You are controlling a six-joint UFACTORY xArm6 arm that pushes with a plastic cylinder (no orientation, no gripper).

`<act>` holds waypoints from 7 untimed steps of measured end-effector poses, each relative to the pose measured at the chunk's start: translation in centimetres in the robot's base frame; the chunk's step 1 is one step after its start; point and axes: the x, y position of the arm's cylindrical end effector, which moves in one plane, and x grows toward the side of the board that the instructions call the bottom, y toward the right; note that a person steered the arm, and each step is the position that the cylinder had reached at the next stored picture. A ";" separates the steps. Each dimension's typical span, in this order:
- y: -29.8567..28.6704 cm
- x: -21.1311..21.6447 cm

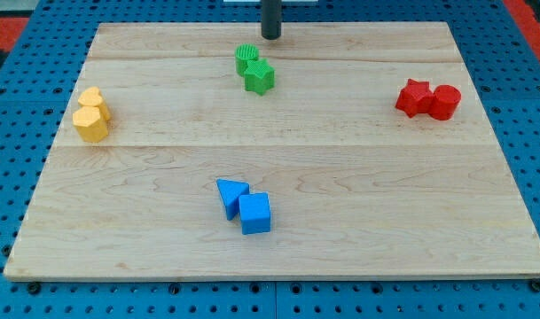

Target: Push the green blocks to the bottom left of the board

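Two green blocks sit together near the view's top centre of the wooden board: a round green cylinder and a green star-shaped block touching it at its lower right. My tip is at the board's top edge, just above and to the right of the green blocks, a small gap away from them.
Two yellow blocks sit at the view's left. A red star block and a red cylinder sit at the right. A blue triangle and a blue cube sit at the bottom centre.
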 end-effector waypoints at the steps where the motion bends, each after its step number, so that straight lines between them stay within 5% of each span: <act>1: 0.2 4.9; 3: -10.1 8.2; 4: -10.2 14.4; 7: -6.9 14.2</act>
